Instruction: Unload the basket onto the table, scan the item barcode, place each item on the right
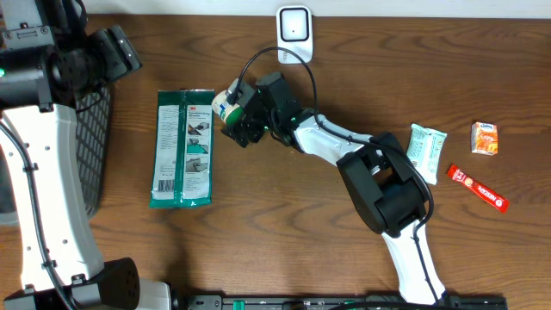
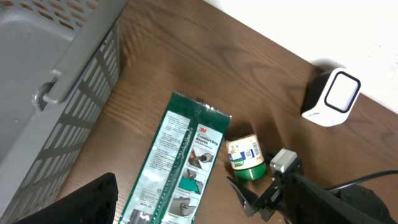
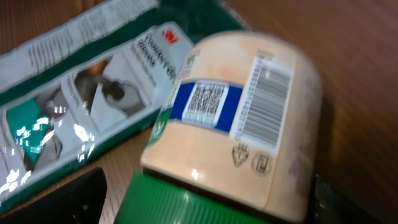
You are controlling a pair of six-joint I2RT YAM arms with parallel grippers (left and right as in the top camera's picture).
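Observation:
A small cream jar with a green lid lies on its side on the wooden table, next to the green package. In the right wrist view its barcode faces up, and the lid points toward the camera. My right gripper stands open around the jar, and table shows between the left finger and the lid. The jar also shows in the left wrist view, with one right finger apart from it. The white scanner stands at the table's far edge. My left gripper hangs open over the basket, holding nothing.
A flat green 3M package lies left of the jar. A grey slotted basket stands at the far left. To the right lie a mint packet, a small orange box and a red bar.

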